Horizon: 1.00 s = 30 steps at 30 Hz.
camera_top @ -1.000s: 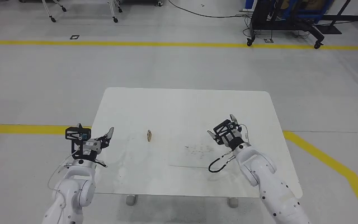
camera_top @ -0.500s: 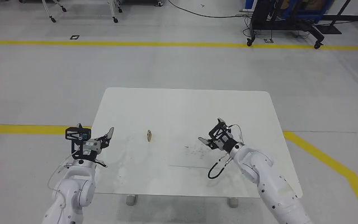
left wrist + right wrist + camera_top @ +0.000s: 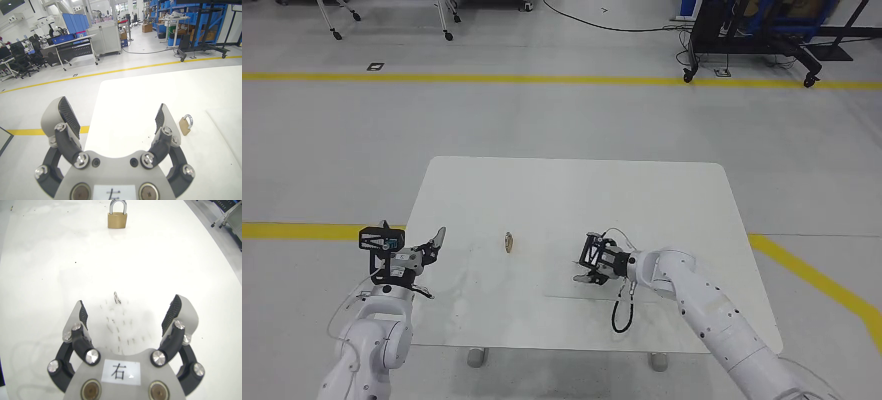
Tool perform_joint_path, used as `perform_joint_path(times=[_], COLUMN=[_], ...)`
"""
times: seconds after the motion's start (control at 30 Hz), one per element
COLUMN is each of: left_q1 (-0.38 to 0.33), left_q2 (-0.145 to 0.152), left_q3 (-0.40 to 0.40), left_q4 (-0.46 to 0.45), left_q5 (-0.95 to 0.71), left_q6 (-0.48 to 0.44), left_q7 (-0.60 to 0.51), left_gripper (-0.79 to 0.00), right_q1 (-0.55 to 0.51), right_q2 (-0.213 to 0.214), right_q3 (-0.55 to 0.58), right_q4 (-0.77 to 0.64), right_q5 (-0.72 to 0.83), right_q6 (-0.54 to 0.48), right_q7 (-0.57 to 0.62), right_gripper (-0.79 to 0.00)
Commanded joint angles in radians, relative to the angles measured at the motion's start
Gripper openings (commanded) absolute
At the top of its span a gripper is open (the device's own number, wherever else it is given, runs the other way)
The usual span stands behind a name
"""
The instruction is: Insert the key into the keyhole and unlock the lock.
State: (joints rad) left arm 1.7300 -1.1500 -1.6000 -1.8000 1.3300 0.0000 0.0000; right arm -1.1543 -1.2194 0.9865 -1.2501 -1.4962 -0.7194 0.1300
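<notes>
My right claw (image 3: 129, 303) is spread wide and holds nothing, its fingers clear of the white table (image 3: 572, 190) and touching no object. It hangs low over the middle of the table, a little toward the near edge. The small silver key (image 3: 117, 298) lies on the tabletop just beyond my fingertips, roughly in line with the gap between them, over a patch of scuff marks. Farther left along that same line is the brass padlock (image 3: 117, 219), its shackle closed, well apart from the key.

My left claw (image 3: 112, 105) is also wide apart and empty, sitting at the table's left edge, with one finger out past the edge. The padlock (image 3: 186, 125) is to its right, near but not touching.
</notes>
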Motion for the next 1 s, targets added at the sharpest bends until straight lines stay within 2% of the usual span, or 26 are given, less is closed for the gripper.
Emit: perform_joint_path(times=[0.0,0.03,0.33,0.37,0.4,0.43,0.97], left_q1=[0.000,0.000,0.000,0.000,0.000,0.000,0.000], left_q2=[0.000,0.000,0.000,0.000,0.000,0.000,0.000], left_q3=[0.000,0.000,0.000,0.000,0.000,0.000,0.000], left_q4=[0.000,0.000,0.000,0.000,0.000,0.000,0.000], left_q5=[0.000,0.000,0.000,0.000,0.000,0.000,0.000], left_q6=[0.000,0.000,0.000,0.000,0.000,0.000,0.000], left_q7=[0.000,0.000,0.000,0.000,0.000,0.000,0.000], left_gripper=[0.000,0.000,0.000,0.000,0.000,0.000,0.000], right_q1=[0.016,0.022,0.064,0.068,0.070,0.075,0.077], right_q2=[-0.004,-0.005,-0.017,-0.019,-0.020,-0.021,-0.011], right_q3=[-0.017,-0.024,-0.067,-0.071,-0.073,-0.077,-0.065], right_q4=[0.017,0.023,0.065,0.069,0.072,0.075,0.043], right_q5=[-0.002,-0.003,-0.015,-0.014,-0.013,-0.011,-0.032], right_q6=[-0.012,-0.016,-0.015,-0.013,-0.011,-0.009,-0.021], right_q7=[0.000,-0.002,0.011,0.015,0.017,0.019,-0.004], right_gripper=[-0.268,-0.379,-0.610,-0.650,-0.767,-0.785,-0.785])
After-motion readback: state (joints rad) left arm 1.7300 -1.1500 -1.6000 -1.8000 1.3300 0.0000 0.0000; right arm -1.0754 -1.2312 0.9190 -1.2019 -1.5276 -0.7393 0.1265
